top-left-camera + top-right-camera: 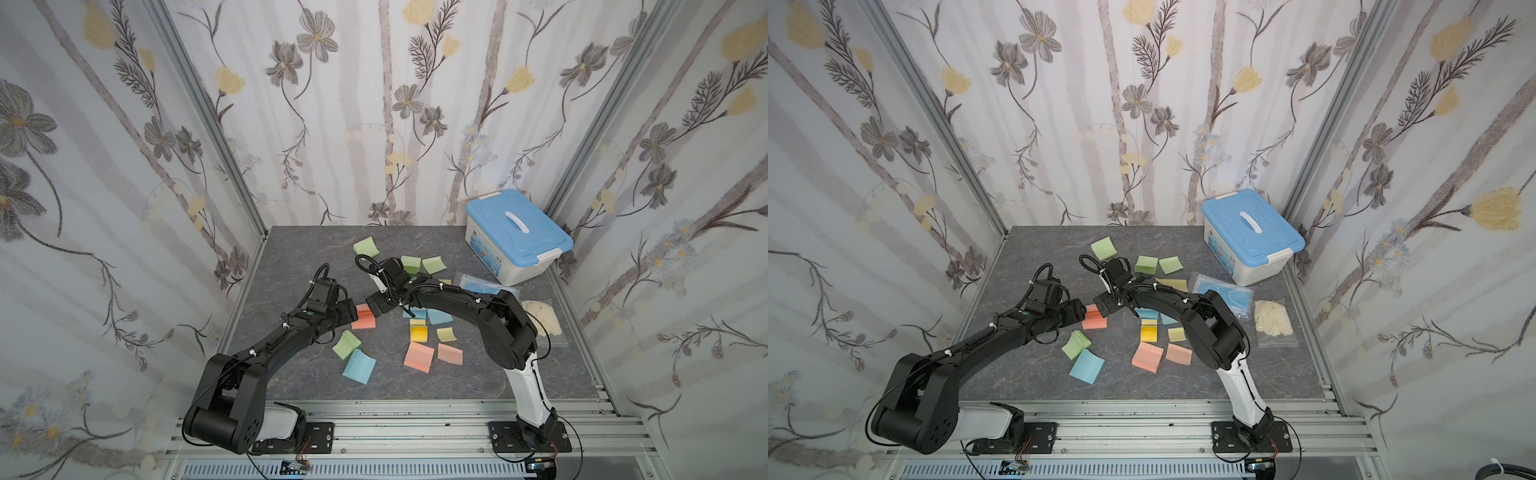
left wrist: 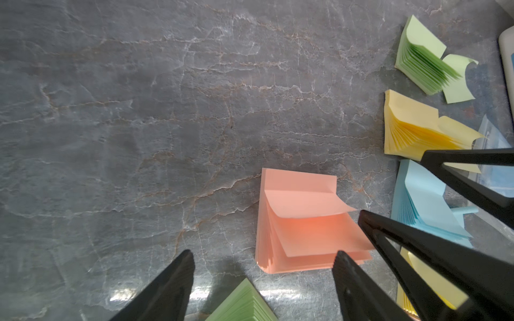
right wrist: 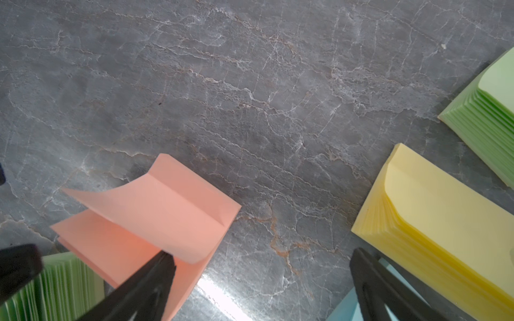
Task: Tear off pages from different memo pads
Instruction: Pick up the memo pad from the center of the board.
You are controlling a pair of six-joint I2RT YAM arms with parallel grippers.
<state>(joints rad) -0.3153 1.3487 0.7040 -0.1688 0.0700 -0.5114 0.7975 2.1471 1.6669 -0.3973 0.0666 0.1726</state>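
A salmon pink memo pad lies mid-table, its top leaf creased and curling up. My left gripper is at its left side, open, one finger at the pad's corner. My right gripper faces it from the right, open, one finger over the pad just under the curled leaf's free edge. Neither holds anything. Other memo pads lie around in green, blue, yellow and pink. A loose green page lies beside a green pad.
A white box with a blue lid stands at the back right. In front of it lie a clear packet of blue masks and a bag of pale gloves. An aluminium rail runs along the table's front.
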